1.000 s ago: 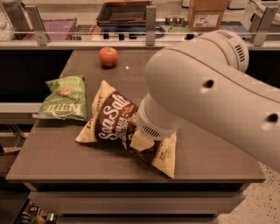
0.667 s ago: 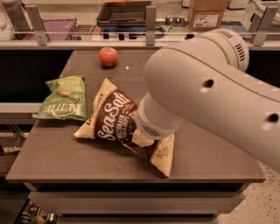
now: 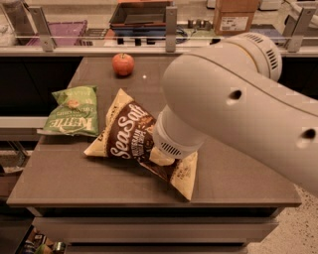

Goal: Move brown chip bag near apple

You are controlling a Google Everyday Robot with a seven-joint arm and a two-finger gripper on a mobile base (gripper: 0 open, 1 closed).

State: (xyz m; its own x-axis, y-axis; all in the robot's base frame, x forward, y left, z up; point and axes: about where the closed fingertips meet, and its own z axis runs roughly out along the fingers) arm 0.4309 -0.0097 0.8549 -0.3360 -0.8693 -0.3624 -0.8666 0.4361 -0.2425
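The brown chip bag, dark brown with cream-yellow ends and white "Sea Salt" lettering, lies on the dark table near its middle. The apple, small and red-orange, sits at the table's far edge, well apart from the bag. My gripper is down on the bag's right half. It is mostly hidden behind my large white wrist and arm, which also cover part of the bag.
A smaller green chip bag lies to the left of the brown one. A railing and counter with a dark tray and a cardboard box stand behind the table. The table's front edge is close to the bag's lower corner.
The brown chip bag has shifted and tilted slightly to the left under my gripper. My arm has barely moved. The apple and the green bag have stayed put.
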